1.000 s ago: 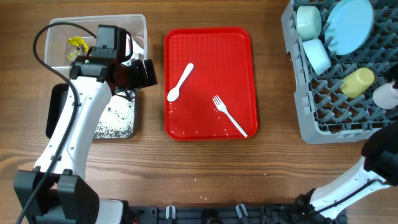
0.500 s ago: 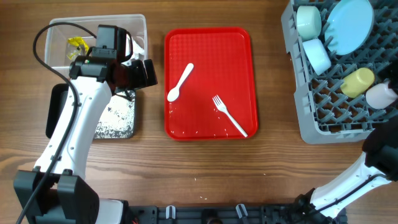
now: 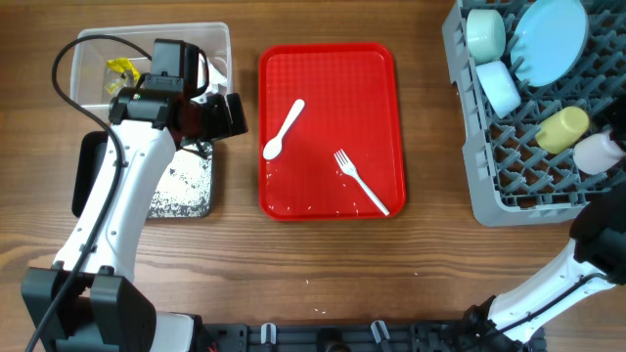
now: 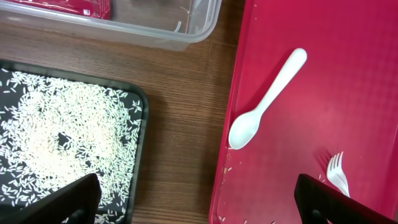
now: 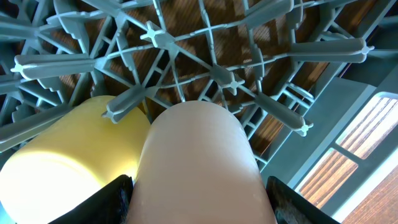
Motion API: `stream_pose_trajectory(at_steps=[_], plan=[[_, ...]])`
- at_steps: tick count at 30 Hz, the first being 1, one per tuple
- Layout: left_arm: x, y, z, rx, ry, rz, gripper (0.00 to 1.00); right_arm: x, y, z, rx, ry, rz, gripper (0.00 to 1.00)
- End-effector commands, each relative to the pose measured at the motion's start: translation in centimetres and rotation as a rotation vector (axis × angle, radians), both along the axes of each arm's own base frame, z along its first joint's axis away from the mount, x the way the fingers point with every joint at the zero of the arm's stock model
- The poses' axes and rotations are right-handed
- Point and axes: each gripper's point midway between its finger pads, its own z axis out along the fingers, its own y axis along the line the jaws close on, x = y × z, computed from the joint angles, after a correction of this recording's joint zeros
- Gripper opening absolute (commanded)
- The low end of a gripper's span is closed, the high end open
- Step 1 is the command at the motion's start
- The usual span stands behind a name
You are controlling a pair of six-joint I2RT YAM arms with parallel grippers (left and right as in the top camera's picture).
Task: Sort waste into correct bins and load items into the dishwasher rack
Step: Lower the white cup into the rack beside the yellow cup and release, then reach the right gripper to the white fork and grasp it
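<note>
Clear rectangular plastic tub (image 3: 93, 49) sits far left and holds a small yellow plastic wrapper (image 3: 120, 70). Just below it is the shallow black rectangular tray (image 3: 80, 181), covered in loose white rice grains (image 4: 50, 143).

My left arm runs up from the bottom-left corner and crosses over the black tray. The wrist bends right, over the gap between tub and tray. My left gripper (image 4: 196, 208) is released: jaws wide apart, nothing between them. It hovers over bare wood beside the flat red serving tray (image 3: 328, 78).

On the red tray, the white plastic spoon (image 4: 264, 102) lies diagonally with its bowl down-left. The white plastic fork (image 3: 362, 181) lies to its lower right, apart from it.

The large grey plastic grid crate (image 3: 479, 166) is at the right edge. In it are two light-blue bowls (image 3: 486, 32) (image 3: 499, 86), a larger light-blue plate (image 3: 551, 39) and a yellow cup (image 3: 562, 129).

My right arm comes up from the bottom right. My right gripper (image 5: 199, 199) is clenched on the pale pink cup (image 5: 199, 168), fingers (image 5: 112, 199) on both sides. The cup is over the crate's pegs, just beside the yellow cup. Can't tell whether it touches the pegs.
</note>
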Motion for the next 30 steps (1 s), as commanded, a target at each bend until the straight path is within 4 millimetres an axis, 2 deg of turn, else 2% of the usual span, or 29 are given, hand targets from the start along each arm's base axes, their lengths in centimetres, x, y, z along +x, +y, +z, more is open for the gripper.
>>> stream_pose_trajectory(at_steps=[1,2,3,6,8,11,14,17,19,20,21,23,25,26,27,30], plan=[[0.2,-0.1,0.0,-0.016,0.002,0.010,1.00,0.0,-0.2,1.9,-0.020,-0.039,0.000,0.75],[0.2,-0.1,0.0,-0.016,0.002,0.010,1.00,-0.1,-0.2,1.9,-0.020,-0.039,-0.002,0.91],[0.2,-0.1,0.0,-0.016,0.002,0.010,1.00,-0.1,-0.3,1.9,-0.020,-0.039,-0.005,1.00],[0.2,-0.1,0.0,-0.016,0.002,0.010,1.00,-0.1,-0.1,2.0,-0.013,-0.047,-0.005,1.00],[0.2,-0.1,0.0,-0.016,0.002,0.010,1.00,0.4,0.3,2.8,-0.004,-0.088,0.002,1.00],[0.2,-0.1,0.0,-0.016,0.002,0.010,1.00,1.2,0.7,6.3,-0.023,-0.190,0.021,1.00],[0.2,-0.1,0.0,-0.016,0.002,0.010,1.00,2.3,2.8,10.9,-0.023,-0.340,0.111,1.00],[0.2,-0.1,0.0,-0.016,0.002,0.010,1.00,3.9,8.3,15.3,0.030,-0.492,0.271,1.00],[0.2,-0.1,0.0,-0.016,0.002,0.010,1.00,4.7,13.3,16.7,0.057,-0.512,0.393,1.00],[0.2,-0.1,0.0,-0.016,0.002,0.010,1.00,5.3,16.8,16.8,0.078,-0.503,0.487,1.00],[0.2,-0.1,0.0,-0.016,0.002,0.010,1.00,6.0,22.0,16.2,0.088,-0.456,0.612,1.00],[0.2,-0.1,0.0,-0.016,0.002,0.010,1.00,6.5,27.4,14.7,0.076,-0.389,0.710,1.00],[0.2,-0.1,0.0,-0.016,0.002,0.010,1.00,6.5,31.8,12.8,0.062,-0.325,0.812,1.00],[0.2,-0.1,0.0,-0.016,0.002,0.010,1.00,6.2,34.5,11.2,0.066,-0.277,0.875,1.00],[0.2,-0.1,0.0,-0.016,0.002,0.010,1.00,5.7,36.5,9.7,0.076,-0.231,0.923,1.00],[0.2,-0.1,0.0,-0.016,0.002,0.010,1.00,3.9,40.0,4.8,0.095,-0.086,1.019,1.00]])
